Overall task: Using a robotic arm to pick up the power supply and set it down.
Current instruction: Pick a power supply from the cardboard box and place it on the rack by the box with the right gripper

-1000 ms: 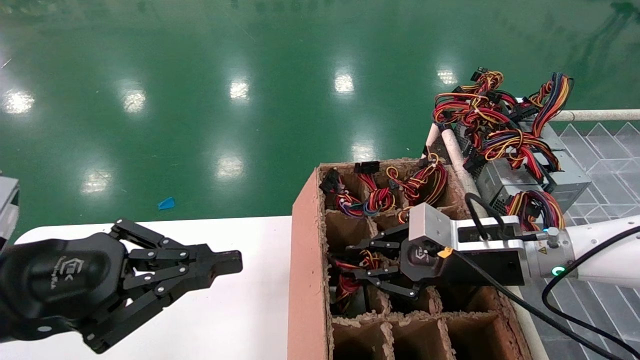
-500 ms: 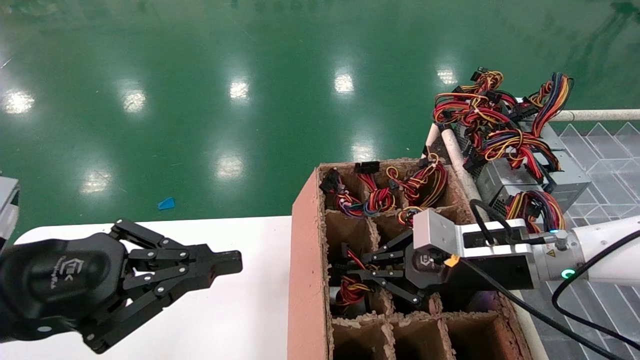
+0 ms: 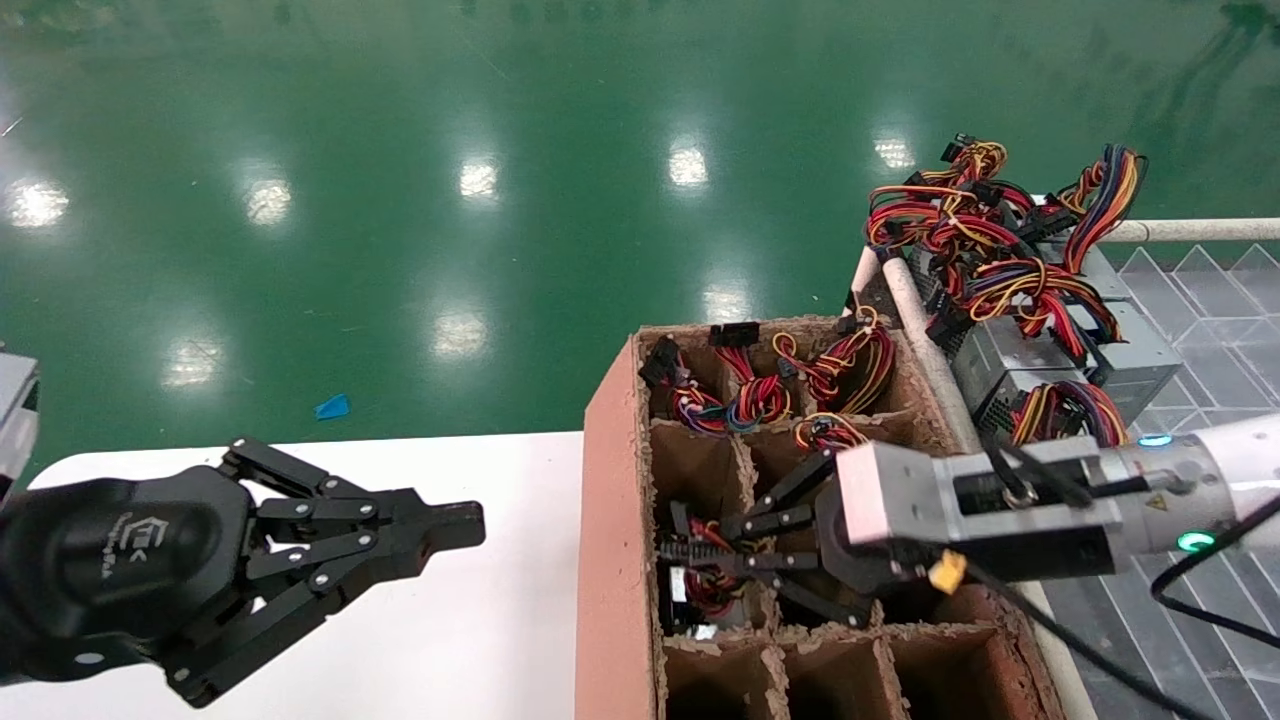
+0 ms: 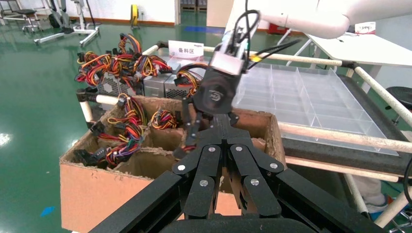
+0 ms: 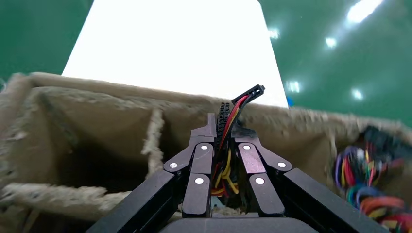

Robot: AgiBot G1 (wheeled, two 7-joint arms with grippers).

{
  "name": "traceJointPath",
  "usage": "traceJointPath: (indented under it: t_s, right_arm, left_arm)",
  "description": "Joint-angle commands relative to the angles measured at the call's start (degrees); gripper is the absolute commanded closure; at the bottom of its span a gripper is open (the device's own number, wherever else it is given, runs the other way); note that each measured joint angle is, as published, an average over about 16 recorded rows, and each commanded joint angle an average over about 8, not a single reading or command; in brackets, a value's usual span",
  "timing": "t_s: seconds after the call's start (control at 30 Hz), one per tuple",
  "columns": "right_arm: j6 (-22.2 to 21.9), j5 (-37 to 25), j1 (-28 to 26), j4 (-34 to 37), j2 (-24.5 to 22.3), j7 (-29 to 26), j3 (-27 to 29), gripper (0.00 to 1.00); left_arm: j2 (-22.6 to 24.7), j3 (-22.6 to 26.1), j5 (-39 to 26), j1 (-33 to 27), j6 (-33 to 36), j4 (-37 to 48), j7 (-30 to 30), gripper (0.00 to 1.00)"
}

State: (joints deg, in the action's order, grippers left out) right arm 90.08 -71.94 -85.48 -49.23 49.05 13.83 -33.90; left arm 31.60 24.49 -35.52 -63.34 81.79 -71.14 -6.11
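In the head view my right gripper (image 3: 690, 555) reaches into a middle-left cell of the brown cardboard divided box (image 3: 608, 520). In the right wrist view its jaws (image 5: 224, 127) are shut on a red, yellow and black wire bundle (image 5: 222, 167) ending in a black connector (image 5: 248, 93). That bundle (image 3: 712, 590) belongs to the power supply, whose grey body barely shows low in the cell (image 3: 703, 631). The left wrist view shows the right gripper (image 4: 187, 145) from the front, above the box. My left gripper (image 3: 450, 525) hovers shut over the white table (image 3: 480, 620), holding nothing.
Several more grey power supplies with tangled wires (image 3: 1040, 340) lie on the rack at the right, by a clear divided tray (image 3: 1200, 300). The box's far cells hold wire bundles (image 3: 770, 390); its near cells (image 3: 830, 680) look bare. Green floor lies beyond.
My right gripper has risen a little in the box cell and its fingers, spread a second ago, have closed on the wire bundle. The left arm has not moved.
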Motion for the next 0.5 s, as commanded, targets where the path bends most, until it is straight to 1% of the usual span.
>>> traceJointPath:
  t_s: [0.03, 0.23, 0.5]
  right_arm:
    - [0.07, 0.81, 0.01, -3.35, -0.84, 0.21, -0.27, 1.00]
    - [-0.36, -0.88, -2.62, -12.47, -3.14, 0.07, -1.92, 1.00]
    - [-0.34, -4.16, -6.57, -21.76, -5.85, 2.33, -3.73, 1.00]
  left_arm:
    - [0.00, 0.00, 0.00, 0.00, 0.00, 0.00, 0.00, 1.00]
    - [0.00, 0.00, 0.00, 0.00, 0.00, 0.00, 0.00, 1.00]
    - [0.00, 0.00, 0.00, 0.00, 0.00, 0.00, 0.00, 1.00]
